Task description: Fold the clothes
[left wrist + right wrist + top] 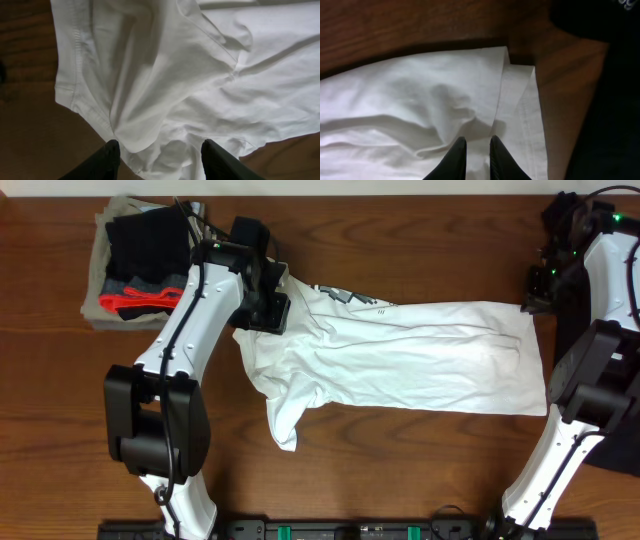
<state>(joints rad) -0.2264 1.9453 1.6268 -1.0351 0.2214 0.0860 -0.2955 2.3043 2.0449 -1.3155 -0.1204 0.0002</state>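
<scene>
The white T-shirt [420, 355] lies stretched left to right across the wooden table, with its small print [345, 297] near the collar end and one sleeve hanging toward the front [285, 420]. My left gripper [268, 308] is open over the bunched collar-and-sleeve end, and in the left wrist view its fingers [160, 160] straddle crumpled white cloth [165, 90]. My right gripper [476, 150] sits at the shirt's far right corner [522, 308], its fingers nearly together above the white cloth [420, 100] beside the hem. A black shirt [612, 420] lies at the right table edge.
A stack of folded clothes [140, 265], black, grey and red on a beige cloth, sits at the back left corner. The black shirt also fills the right side of the right wrist view [615, 100]. Bare wood shows in front of the T-shirt.
</scene>
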